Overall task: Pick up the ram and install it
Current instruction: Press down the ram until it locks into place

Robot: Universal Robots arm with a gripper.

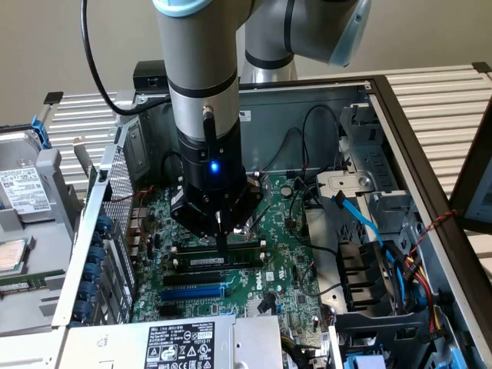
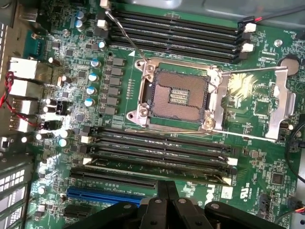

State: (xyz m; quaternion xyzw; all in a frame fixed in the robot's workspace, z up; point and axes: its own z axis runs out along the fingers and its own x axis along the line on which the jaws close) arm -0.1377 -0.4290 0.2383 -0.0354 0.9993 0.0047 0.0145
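Inside the open computer case point(image 1: 400, 154), over the motherboard point(image 1: 284, 261), the gripper point(image 1: 221, 247) stands with its fingers pinched shut, pressing down on the ram point(image 1: 217, 262) lying in a memory slot point(image 2: 157, 164) near the blue expansion slot point(image 2: 112, 194); the seating step, calling for firm, even downward pressure.

We see a silver-grey arm point(image 1: 201, 61) of round tube sections with pale blue caps at the joints and a black cable running down its side. Its black wrist housing shows a small blue light, and the tool point(image 1: 221, 238) below is black with narrow fingers.
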